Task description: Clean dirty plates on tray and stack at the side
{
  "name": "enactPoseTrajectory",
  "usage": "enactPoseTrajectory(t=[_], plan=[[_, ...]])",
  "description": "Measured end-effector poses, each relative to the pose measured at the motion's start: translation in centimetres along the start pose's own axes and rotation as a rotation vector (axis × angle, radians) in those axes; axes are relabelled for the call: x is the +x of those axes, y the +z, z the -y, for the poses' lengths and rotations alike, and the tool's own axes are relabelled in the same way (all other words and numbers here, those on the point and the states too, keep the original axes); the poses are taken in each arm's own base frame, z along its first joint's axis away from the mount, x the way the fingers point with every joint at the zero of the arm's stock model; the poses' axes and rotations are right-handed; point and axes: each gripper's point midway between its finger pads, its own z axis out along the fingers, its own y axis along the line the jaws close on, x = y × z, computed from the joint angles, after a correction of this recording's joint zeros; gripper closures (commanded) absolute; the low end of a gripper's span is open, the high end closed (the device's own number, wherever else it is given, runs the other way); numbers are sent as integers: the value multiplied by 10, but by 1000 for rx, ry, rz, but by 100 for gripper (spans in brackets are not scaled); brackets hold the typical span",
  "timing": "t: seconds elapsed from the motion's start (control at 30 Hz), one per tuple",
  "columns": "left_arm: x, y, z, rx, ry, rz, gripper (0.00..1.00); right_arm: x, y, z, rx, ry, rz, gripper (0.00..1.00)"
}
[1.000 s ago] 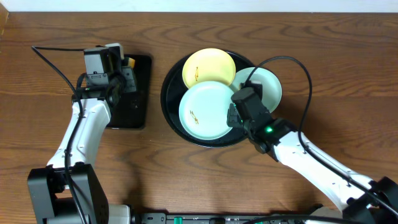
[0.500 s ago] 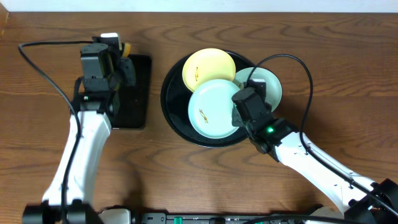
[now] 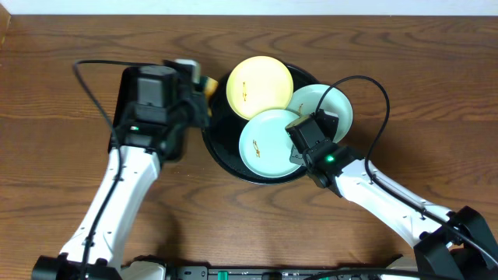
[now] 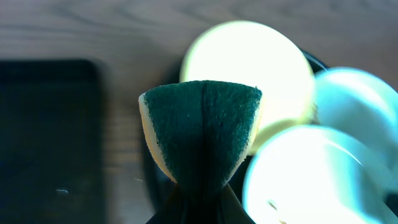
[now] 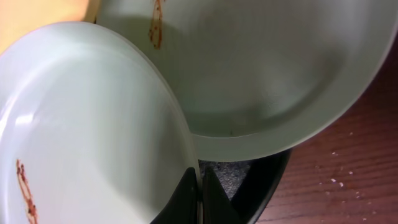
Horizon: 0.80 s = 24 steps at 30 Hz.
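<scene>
Since a second ago my left arm has swung off the rectangular tray point(image 4: 50, 137) and across to the left rim of the round tray point(image 3: 220, 152), and the near mint plate point(image 3: 268, 144) has slid a little rightward. Overhead: left claw point(image 3: 198, 84) closed on the sponge point(image 3: 205, 82), hanging at the tray's upper-left edge, just beside the yellow plate point(image 3: 260, 87). Right claw point(image 3: 296, 154) sits at the near mint plate's right edge, with the far mint plate point(image 3: 331, 109) behind it at the tray's right side. All three plates are in the round tray, none stacked at the side yet. Left wrist: sponge clamped between my fingers, green face forward, creased down the middle. Yellow plate straight ahead, near mint plate ahead and to the right. Right wrist: fingers pinched together on the near mint plate's rim, which laps over the far one. Brown smudge point(image 5: 25, 186) on its face, another on the far plate. Judgement: that smudge lies right of the sponge and toward my base. The left claw is the nearer cleaner; the right claw only steadies. Next move looks like a sweep right and down onto that plate.
</scene>
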Motion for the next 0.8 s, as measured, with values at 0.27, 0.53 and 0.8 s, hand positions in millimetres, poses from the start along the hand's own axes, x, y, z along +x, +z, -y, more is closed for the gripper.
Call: enactPoseTrajectory(t=[0.27, 0.53, 0.8], plan=[[50, 19, 62, 128, 81, -125, 93, 9, 1, -3, -18, 35, -47, 98], [71, 20, 94, 185, 128, -173, 93, 29, -2, 8, 16, 36, -141, 98], [71, 20, 95, 186, 126, -171, 92, 50, -9, 17, 50, 129, -242, 99]])
